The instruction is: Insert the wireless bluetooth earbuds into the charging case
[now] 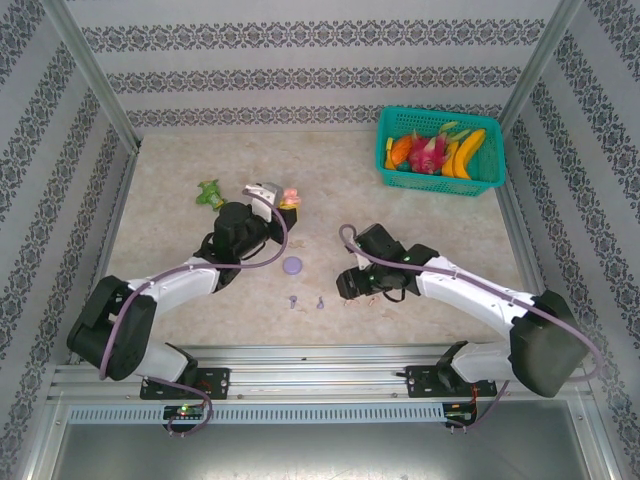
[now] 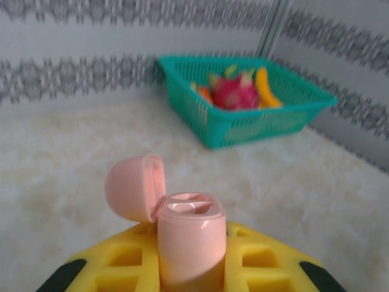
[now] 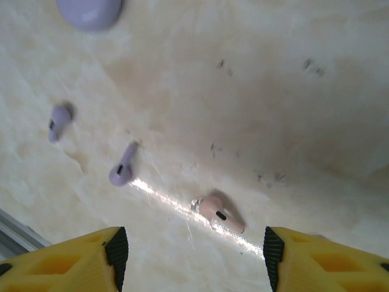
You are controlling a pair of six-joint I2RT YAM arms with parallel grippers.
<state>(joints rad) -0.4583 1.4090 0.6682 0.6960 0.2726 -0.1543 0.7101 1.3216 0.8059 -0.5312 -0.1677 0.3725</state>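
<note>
From above, the left claw [image 1: 285, 206] grips a pink charging case [image 1: 290, 196]. On the surface [image 1: 180, 160], a purple earbud [image 1: 292, 301] and a second purple earbud [image 1: 320, 303] lie just below a round purple case [image 1: 293, 265], left of the right claw [image 1: 352, 288].

The left wrist view shows that pink case upright and clamped, its lid hinged open leftward and two sockets facing up.

In the right wrist view, the right claw's fingers stand spread, holding nothing. A pink earbud [image 3: 217, 213] lies flat just ahead of them, its long axis diagonal, with the head at upper left and the stem at lower right.
</note>
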